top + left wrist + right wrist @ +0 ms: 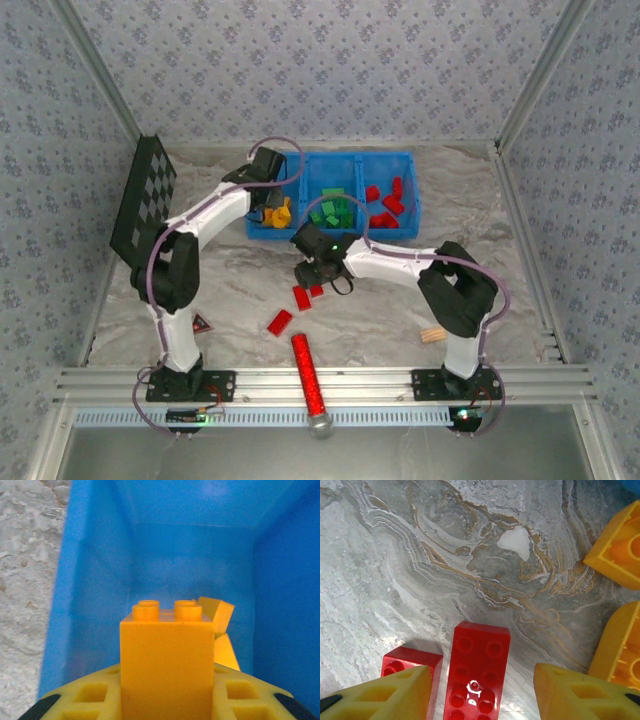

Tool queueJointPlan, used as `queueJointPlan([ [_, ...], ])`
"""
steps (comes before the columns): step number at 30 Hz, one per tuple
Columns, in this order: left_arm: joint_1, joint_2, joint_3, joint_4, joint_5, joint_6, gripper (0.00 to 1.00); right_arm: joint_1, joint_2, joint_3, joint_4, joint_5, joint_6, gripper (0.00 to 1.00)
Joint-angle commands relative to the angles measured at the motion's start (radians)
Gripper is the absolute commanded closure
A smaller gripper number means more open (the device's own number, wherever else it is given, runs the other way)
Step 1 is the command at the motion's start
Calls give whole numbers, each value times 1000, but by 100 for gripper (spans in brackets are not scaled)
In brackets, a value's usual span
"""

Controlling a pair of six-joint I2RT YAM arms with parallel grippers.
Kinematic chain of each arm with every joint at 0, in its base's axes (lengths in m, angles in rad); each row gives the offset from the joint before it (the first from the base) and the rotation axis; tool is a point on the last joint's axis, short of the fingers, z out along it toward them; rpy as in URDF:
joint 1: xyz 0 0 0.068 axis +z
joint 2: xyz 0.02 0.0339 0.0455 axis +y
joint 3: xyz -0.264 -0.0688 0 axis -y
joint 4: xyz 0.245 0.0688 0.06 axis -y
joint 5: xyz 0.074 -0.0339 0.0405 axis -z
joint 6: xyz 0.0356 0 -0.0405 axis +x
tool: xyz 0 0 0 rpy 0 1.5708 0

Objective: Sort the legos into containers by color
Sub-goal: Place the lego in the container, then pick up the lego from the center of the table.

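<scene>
Red legos (479,670), blue bin (95,595)

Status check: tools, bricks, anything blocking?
Left tool shut on yellow-orange brick, over blue bin compartment. Right tool open, straddling long red brick on table. Small red brick close alongside, may foul the grasp.

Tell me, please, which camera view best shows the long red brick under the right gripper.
The right wrist view: the long red brick lies close and sharp, studs up, between the open right gripper's fingers. The top external view shows it small, just beside that gripper. The left wrist camera faces into the blue bin.
</scene>
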State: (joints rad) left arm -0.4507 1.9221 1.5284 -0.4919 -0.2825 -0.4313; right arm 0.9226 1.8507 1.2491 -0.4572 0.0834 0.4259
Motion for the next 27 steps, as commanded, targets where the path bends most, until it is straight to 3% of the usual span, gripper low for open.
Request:
queueJointPlan([
  [1, 4, 57, 57, -14, 28, 11, 74, -1, 32, 30, -47, 20, 55, 42],
  [7, 4, 103, 70, -16, 58, -9, 68, -4, 63, 29, -52, 35, 81, 43],
  [15, 4, 98, 62, -22, 68, -7, 48, -13, 104, 29, -51, 21, 88, 47],
  [21, 3, 43, 43, -36, 85, -4, 40, -16, 97, 16, -68, 28, 81, 61],
  [27, -16, -96, -2, -66, 95, -10, 37, -22, -42, 9, -139, 43, 34, 73],
])
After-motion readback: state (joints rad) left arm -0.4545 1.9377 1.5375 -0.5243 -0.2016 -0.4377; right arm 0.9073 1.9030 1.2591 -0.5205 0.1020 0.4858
